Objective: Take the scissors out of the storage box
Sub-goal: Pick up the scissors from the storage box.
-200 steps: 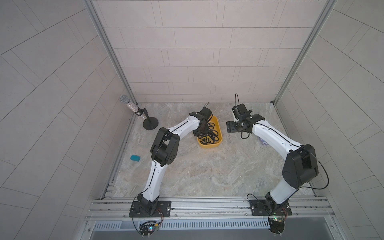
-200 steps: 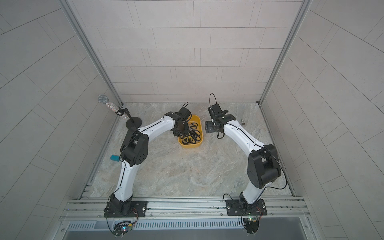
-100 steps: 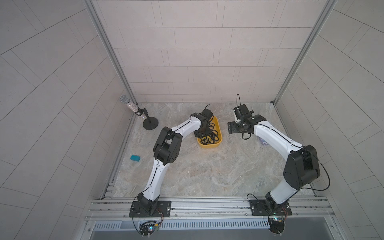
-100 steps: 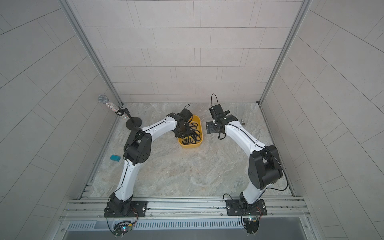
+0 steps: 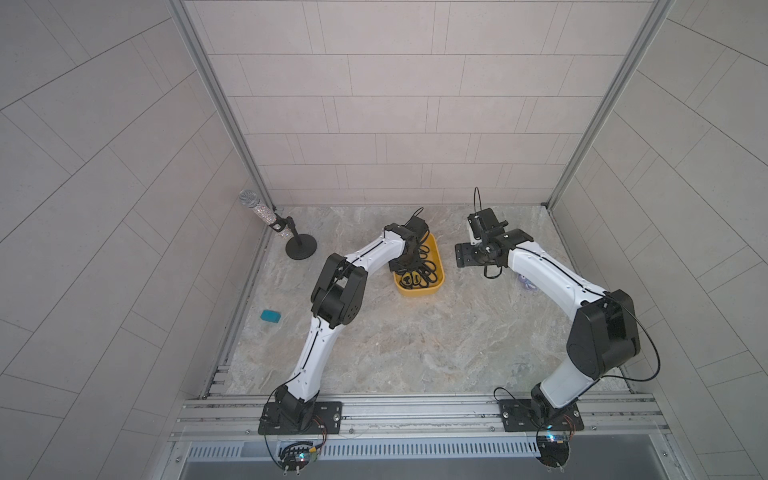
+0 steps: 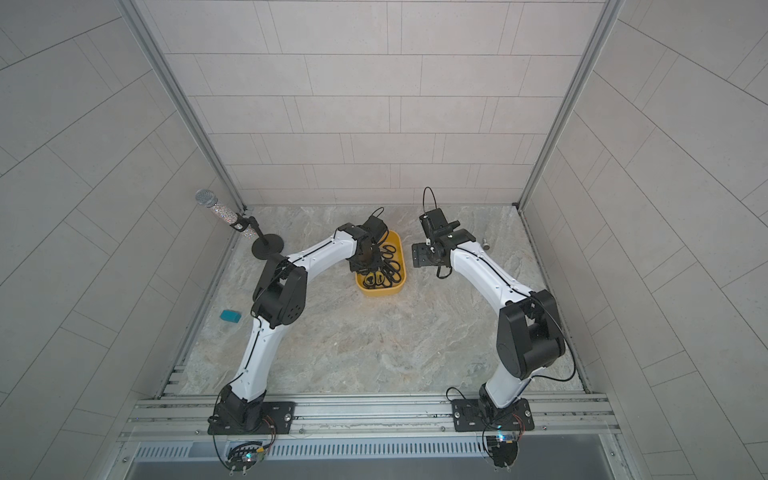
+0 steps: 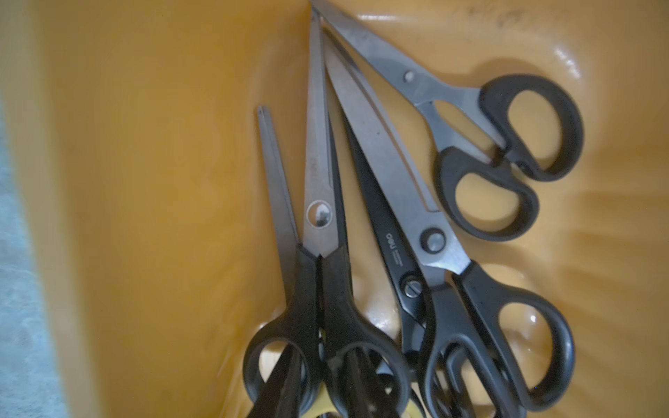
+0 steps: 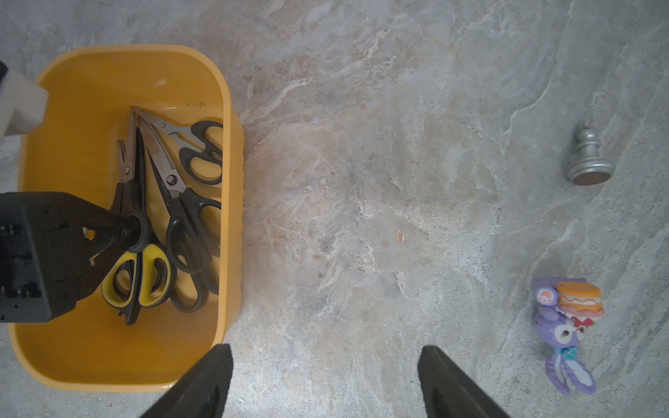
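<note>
The mustard-yellow storage box [image 5: 419,291] [image 6: 379,291] sits at the back middle of the table with several scissors [image 8: 173,188] piled inside, blades pointing the same way. One pair has yellow-and-black handles [image 8: 152,267]. My left gripper [image 5: 409,264] [image 8: 125,231] reaches down into the box. In the left wrist view its fingers pass through both loops of a black-handled pair [image 7: 318,213], and my left gripper [image 7: 320,356] is shut on the bars between them. My right gripper [image 8: 325,349] [image 5: 465,254] hangs open over bare table beside the box, with nothing between its fingers.
A silver chess pawn [image 8: 588,159] and a purple toy rabbit [image 8: 564,325] lie on the table to the right of the box. A microphone on a round stand [image 5: 299,247] stands at the back left. A teal block [image 5: 270,316] lies near the left edge.
My left gripper's jaws have closed in on the black scissor handles inside the box. The right arm has shifted only slightly and stays open.
</note>
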`<action>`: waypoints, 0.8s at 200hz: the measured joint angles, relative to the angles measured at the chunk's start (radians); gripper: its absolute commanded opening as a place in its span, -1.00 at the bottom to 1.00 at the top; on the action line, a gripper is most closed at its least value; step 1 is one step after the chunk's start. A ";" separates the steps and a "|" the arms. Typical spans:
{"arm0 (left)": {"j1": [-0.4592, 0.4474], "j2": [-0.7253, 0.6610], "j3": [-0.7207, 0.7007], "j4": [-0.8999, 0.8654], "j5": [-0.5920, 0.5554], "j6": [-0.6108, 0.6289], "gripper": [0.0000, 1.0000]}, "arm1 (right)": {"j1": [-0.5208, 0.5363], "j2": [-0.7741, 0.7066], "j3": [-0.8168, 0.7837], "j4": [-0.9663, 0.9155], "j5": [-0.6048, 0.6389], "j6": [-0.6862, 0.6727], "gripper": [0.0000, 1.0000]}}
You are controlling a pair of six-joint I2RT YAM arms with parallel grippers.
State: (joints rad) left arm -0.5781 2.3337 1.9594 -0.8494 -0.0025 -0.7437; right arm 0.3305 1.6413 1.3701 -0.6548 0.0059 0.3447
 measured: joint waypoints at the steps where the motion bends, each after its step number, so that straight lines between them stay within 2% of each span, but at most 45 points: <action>1: 0.000 0.000 0.000 0.000 0.000 0.001 -0.49 | 0.000 0.000 0.000 0.000 0.000 0.000 0.71; 27: 0.000 0.006 0.009 -0.005 0.005 0.016 -0.49 | -0.003 0.000 0.000 0.000 -0.003 0.000 0.70; 38: 0.000 0.008 0.010 -0.006 0.009 0.019 -0.39 | -0.004 0.000 0.000 0.000 -0.003 0.000 0.71; 47: 0.000 0.010 0.010 -0.005 0.014 0.018 -0.38 | -0.005 0.000 0.000 0.000 -0.005 0.000 0.70; 83: 0.004 0.011 0.010 0.003 0.039 0.018 -0.85 | -0.005 0.000 0.000 0.000 -0.007 0.000 0.70; 112: 0.006 0.010 0.005 0.006 0.047 0.019 -1.00 | -0.010 0.000 0.000 0.000 -0.010 0.001 0.70; 160: 0.009 -0.001 -0.007 0.012 0.043 0.023 -1.00 | -0.011 -0.011 0.000 0.002 -0.018 0.001 0.70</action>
State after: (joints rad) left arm -0.5690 2.3329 1.9522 -0.8375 0.0402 -0.7212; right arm 0.3195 1.6306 1.3701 -0.6533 -0.0116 0.3458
